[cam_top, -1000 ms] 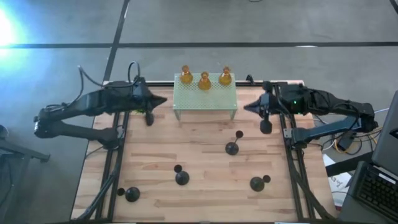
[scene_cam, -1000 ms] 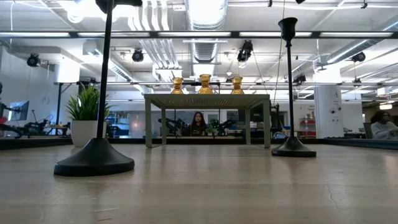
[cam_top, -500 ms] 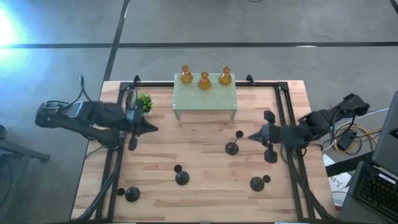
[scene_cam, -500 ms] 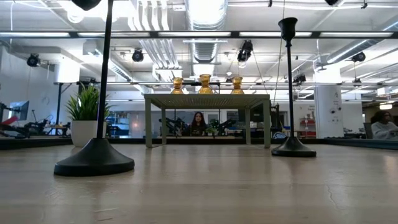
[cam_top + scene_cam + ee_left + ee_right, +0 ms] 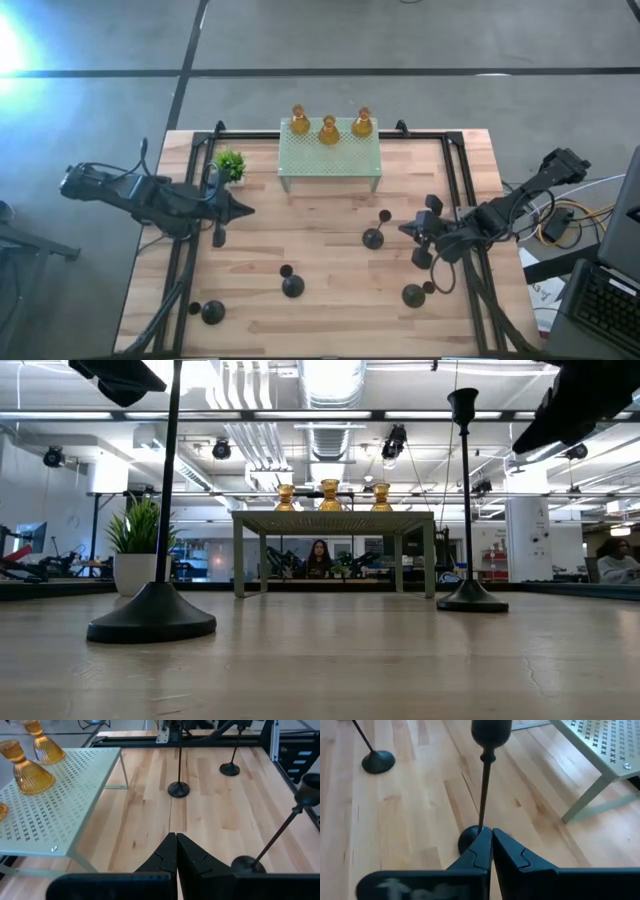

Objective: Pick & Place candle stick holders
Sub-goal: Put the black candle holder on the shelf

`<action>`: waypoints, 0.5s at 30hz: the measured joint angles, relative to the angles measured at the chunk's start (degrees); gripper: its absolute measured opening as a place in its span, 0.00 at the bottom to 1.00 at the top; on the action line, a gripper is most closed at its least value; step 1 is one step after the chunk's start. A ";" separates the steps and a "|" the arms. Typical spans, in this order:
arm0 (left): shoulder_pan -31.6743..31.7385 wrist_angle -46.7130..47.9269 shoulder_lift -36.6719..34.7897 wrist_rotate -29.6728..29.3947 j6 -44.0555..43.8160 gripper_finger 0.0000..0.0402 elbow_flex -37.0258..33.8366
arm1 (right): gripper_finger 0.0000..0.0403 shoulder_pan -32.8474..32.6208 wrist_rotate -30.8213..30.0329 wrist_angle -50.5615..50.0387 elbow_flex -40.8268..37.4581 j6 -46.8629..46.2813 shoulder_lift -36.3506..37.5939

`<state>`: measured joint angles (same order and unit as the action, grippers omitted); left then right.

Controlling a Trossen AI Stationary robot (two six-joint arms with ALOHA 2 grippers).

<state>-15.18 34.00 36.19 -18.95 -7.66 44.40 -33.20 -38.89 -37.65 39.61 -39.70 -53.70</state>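
Right tool (image 5: 489,837), tips pressed together, lines up w/ black candle holder (image 5: 485,780) mid-worktop for a pick; left tool (image 5: 176,851), also closed, hovers nr left edge.

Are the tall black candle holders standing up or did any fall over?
All four black candle holders stand upright: from above each shows its round base on the table, and the low view shows straight stems.

Holders (image 5: 373,238): black. Short holders (image 5: 329,130): translucent amber, ribbed. Stand (image 5: 329,153): mint green, perforated cross pattern. Table (image 5: 330,300): pale wood planks. Plant (image 5: 231,164): green.
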 joint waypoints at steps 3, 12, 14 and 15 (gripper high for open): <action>0.00 -1.23 -0.35 -0.02 0.22 0.01 -1.34 | 0.09 0.66 -0.35 2.57 -1.45 0.19 1.09; 0.02 -4.66 -0.19 -0.03 0.31 0.04 -4.43 | 0.35 4.09 -0.44 7.84 -3.47 5.01 0.79; 0.02 -4.93 -0.19 -0.03 0.31 0.03 -4.44 | 0.40 4.80 -0.36 9.55 -3.48 6.70 0.25; 0.02 -5.04 -0.19 -0.04 0.31 0.03 -4.44 | 0.42 5.02 -0.30 10.64 -3.50 7.43 0.04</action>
<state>-15.16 28.96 36.01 -18.99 -7.35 39.97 -28.19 -39.18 -27.00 36.12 -32.27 -53.66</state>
